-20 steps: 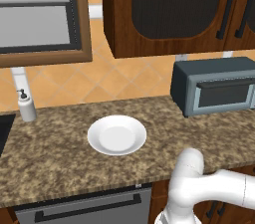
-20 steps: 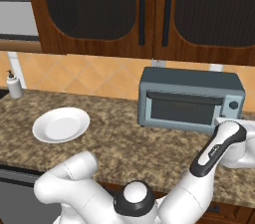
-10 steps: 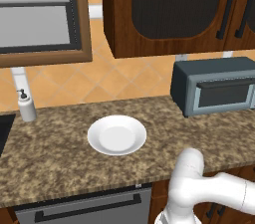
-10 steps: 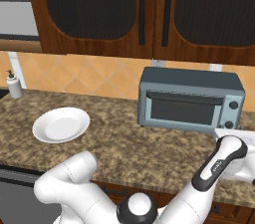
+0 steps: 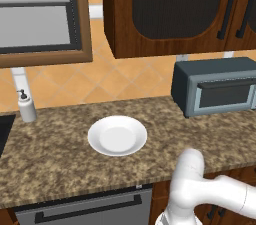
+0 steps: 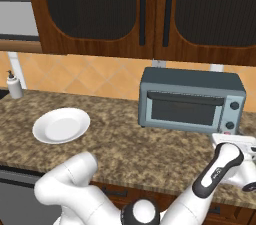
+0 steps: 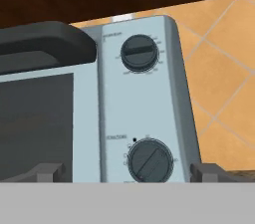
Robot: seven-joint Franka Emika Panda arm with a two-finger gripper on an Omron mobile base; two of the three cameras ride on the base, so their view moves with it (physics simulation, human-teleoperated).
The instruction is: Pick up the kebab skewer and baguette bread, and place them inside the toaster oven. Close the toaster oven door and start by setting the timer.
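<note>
Simulated kitchen, speckled brown stone table under dark wood cabinets.

Arm pose: white arm rising from below the table's front edge, folded into a low elbow, forearm reaching off to the right. In the right base view, wrist and end effector low at the table's front right edge, just before the right end of the toaster oven and pointing at it. Two dark fingertips at the bottom of the hand view, set wide apart, nothing between them, one below the glass door and one right of the control panel.

Toaster oven: boxy blue-grey, standing on the table against the tiled wall, to the right of a white plate. Toaster oven door shut and upright, dark window, bar handle along the top.

Differences between views: hand view close on the oven's right side, with an upper knob and a lower knob stacked on the pale panel, the dark handle end at upper left. Left base view offers a wooden window frame and a dishwasher front under the table. Both base views: small soap dispenser at far left, plate bare. Skewer and bread: cannot tell where.
</note>
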